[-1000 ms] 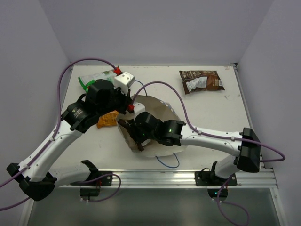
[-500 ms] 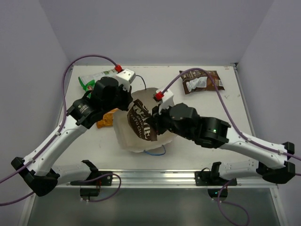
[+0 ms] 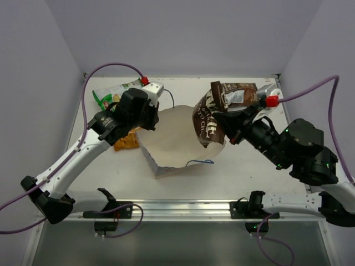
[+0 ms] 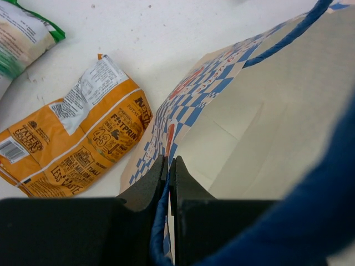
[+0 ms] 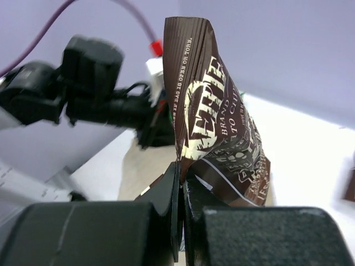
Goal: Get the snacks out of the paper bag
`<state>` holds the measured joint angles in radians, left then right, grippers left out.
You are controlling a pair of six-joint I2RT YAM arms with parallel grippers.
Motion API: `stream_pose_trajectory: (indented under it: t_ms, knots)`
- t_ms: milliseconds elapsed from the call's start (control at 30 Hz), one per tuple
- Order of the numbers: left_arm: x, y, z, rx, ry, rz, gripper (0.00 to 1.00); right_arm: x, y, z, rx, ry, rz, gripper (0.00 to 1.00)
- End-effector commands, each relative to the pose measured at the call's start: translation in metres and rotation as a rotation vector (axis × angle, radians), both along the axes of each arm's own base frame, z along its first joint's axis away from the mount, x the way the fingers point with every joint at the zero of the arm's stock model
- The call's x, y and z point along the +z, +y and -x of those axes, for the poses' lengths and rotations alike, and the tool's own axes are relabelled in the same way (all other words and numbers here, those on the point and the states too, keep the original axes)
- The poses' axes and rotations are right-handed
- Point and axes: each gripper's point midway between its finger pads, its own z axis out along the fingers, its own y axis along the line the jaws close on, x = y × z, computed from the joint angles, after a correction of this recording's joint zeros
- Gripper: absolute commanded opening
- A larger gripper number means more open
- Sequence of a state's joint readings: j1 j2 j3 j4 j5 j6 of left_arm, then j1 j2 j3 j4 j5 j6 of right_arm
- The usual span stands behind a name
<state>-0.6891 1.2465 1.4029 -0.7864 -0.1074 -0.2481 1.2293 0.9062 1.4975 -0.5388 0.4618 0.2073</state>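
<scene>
Clamped tight in right claw (image 3: 226, 128): brown packet (image 3: 206, 122), raised off table (image 3: 249, 166), above right side of bag (image 3: 177, 147). Pinched shut in left claw (image 4: 168, 166): bag rim. Flat on table left of bag: orange packet (image 4: 72, 138).

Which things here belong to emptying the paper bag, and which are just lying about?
Job: paper bag, left claw shut on its edge; dark brown packet in right claw; second brown packet, orange packet, green-and-white chip bag on table.
Lying about: purple cable, metal rail.
</scene>
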Motion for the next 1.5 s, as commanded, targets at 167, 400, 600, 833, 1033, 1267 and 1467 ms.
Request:
stream_pose_trajectory:
  t_ms: [167,400,600,833,1033,1267,1467]
  knots:
    - [0.002,0.005,0.013,0.012,0.073,0.038,0.0,0.042,-0.085,-0.056,-0.439,-0.102,-0.04,0.0]
    - [-0.024,0.035,0.016,0.08,0.155,0.025,0.0,0.011,-0.132,-0.113,-0.703,-0.037,0.043,0.0]
    - [-0.037,0.044,0.017,0.082,0.184,0.041,0.0,-0.046,-0.161,-0.133,-0.808,0.098,0.041,0.0]
    - [-0.047,0.035,0.018,0.043,0.205,0.057,0.0,-0.05,-0.174,-0.11,-0.788,0.093,-0.013,0.0]
    - [-0.041,0.03,0.014,0.016,0.181,0.07,0.0,-0.163,-0.198,-0.117,-0.934,0.312,0.152,0.0]
    - [-0.036,0.027,0.01,0.008,0.162,0.08,0.0,-0.268,-0.222,-0.122,-1.045,0.591,0.237,0.0]
    - [-0.03,0.023,0.005,0.006,0.14,0.103,0.01,-0.296,-0.19,-0.166,-0.921,0.688,0.236,0.0]
